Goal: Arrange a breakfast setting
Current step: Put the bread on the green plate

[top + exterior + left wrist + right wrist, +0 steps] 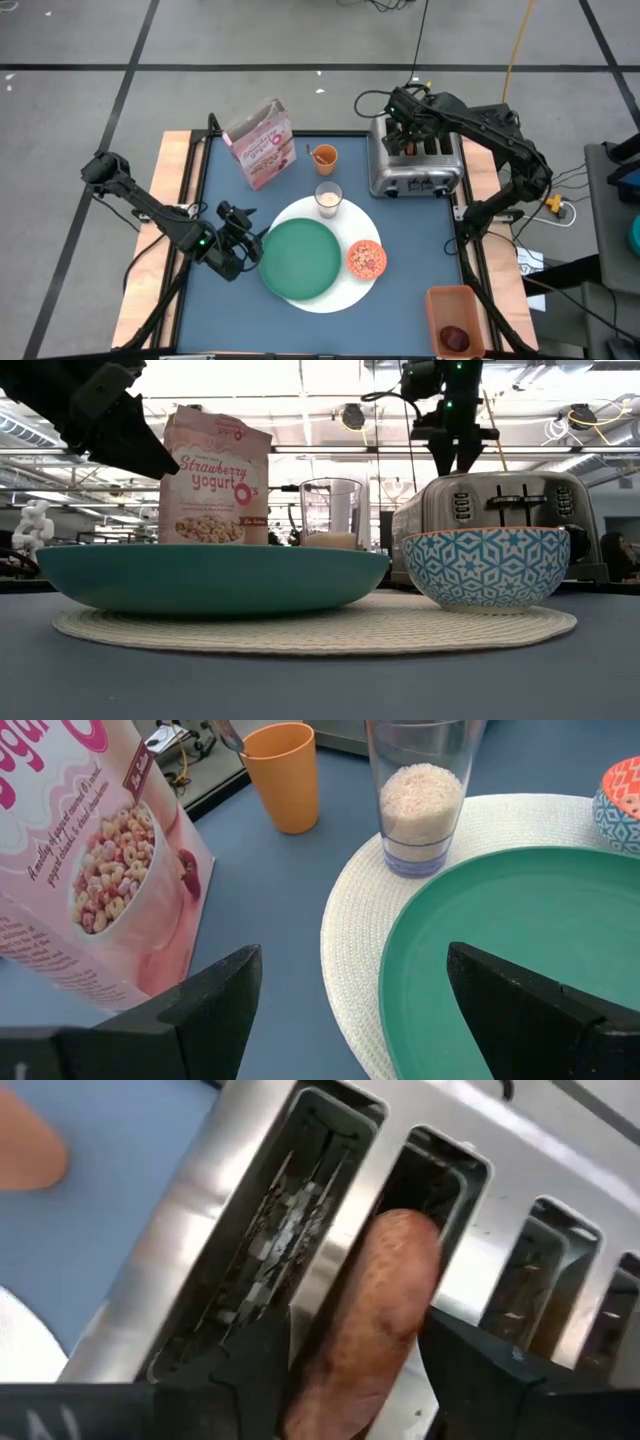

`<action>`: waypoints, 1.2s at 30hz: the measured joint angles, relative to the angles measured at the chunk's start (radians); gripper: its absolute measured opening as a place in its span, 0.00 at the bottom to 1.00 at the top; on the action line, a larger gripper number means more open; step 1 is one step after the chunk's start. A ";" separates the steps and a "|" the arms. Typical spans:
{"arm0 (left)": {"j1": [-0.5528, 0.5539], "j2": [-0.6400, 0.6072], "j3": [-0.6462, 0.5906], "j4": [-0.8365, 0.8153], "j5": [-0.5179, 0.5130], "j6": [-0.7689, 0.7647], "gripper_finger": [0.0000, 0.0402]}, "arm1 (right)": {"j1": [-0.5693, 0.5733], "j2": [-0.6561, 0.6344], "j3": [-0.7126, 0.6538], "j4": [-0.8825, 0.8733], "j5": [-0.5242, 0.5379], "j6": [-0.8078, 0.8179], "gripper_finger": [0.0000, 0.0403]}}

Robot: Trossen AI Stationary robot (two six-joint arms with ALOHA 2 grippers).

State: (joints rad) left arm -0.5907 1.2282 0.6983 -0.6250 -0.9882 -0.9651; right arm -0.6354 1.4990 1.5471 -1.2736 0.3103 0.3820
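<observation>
The right tool (345,1365) is over the toaster (415,160) at the back of the table (230,310), its fingers on either side of the bagel (375,1320), which stands in a slot; whether they grip it I cannot tell. The left tool (350,1010) waits apart beside the green plate (300,258), which lies on the white mat (335,298).
</observation>
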 joint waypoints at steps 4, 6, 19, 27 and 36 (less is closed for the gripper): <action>0.000 0.000 0.000 0.000 0.000 0.002 0.80 | 0.000 0.000 0.000 0.000 0.000 -0.002 0.48; 0.000 0.000 0.000 0.000 0.000 0.002 0.80 | 0.000 0.000 0.000 0.000 0.001 -0.001 0.46; 0.000 0.000 0.000 0.000 0.000 0.001 0.80 | 0.000 0.000 0.000 -0.003 0.001 -0.004 0.25; 0.000 0.000 0.000 0.000 0.000 0.000 0.80 | 0.000 0.000 0.000 -0.003 0.001 -0.026 0.15; 0.000 0.000 0.000 0.000 0.000 0.000 0.80 | 0.000 -0.002 0.000 -0.003 0.001 -0.054 0.14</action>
State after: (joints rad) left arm -0.5907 1.2282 0.6983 -0.6249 -0.9882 -0.9653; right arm -0.6353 1.4967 1.5471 -1.2762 0.3111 0.3282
